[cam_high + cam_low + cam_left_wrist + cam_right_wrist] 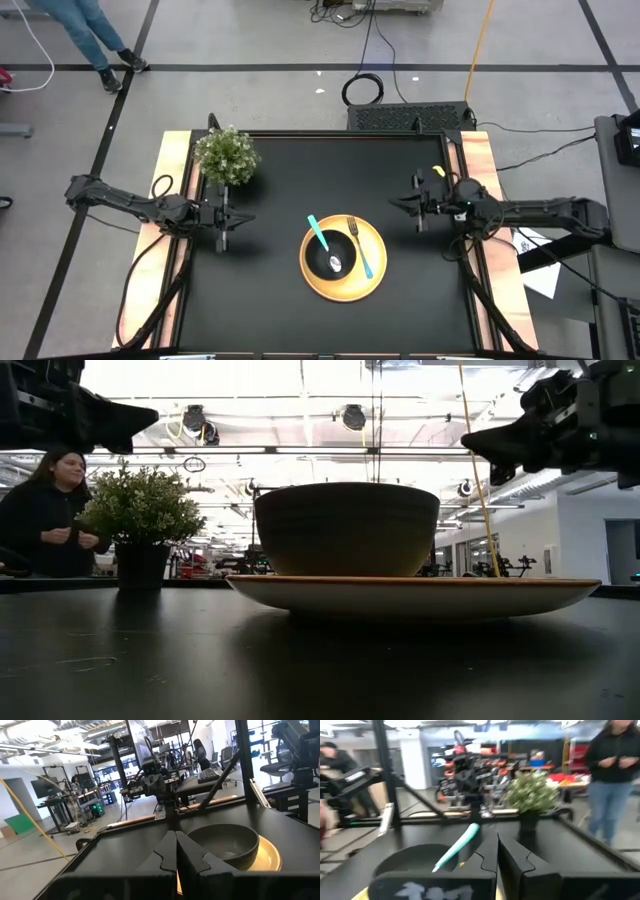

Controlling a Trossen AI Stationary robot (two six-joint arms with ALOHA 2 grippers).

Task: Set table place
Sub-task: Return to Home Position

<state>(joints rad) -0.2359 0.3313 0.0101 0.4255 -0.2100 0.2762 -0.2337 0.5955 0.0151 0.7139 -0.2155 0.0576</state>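
From above, the worktop was a matte black rectangle with pale wooden strips along its short sides. A round, glossy yellow plate lay just at 5 o'clock of its middle. The smaller black bowl sat on the plate. The spoon rested in the bowl, its teal handle leaning out toward 11 o'clock. The fork lay flat on the plate at 3 o'clock of the bowl, metal tines toward 12 o'clock. A bushy green plant stood near the 10 o'clock corner. The left claw hung at 9 o'clock of the plate and the right claw at 2 o'clock. Both were well apart from the plate and pointed inward.

At worktop height, the bowl's smooth rounded wall rose from the shallow plate. Both claws hung high above, touching nothing. The plant's dark pot stood at 9 o'clock of the bowl, and a person in a dark top was beyond it.

The left wrist view showed that claw's dark fingers pressed together with nothing between them. The bowl and plate lay ahead.

The right wrist view showed its fingers likewise together and empty. The teal spoon handle slanted up from the bowl, with the plant and a standing person behind
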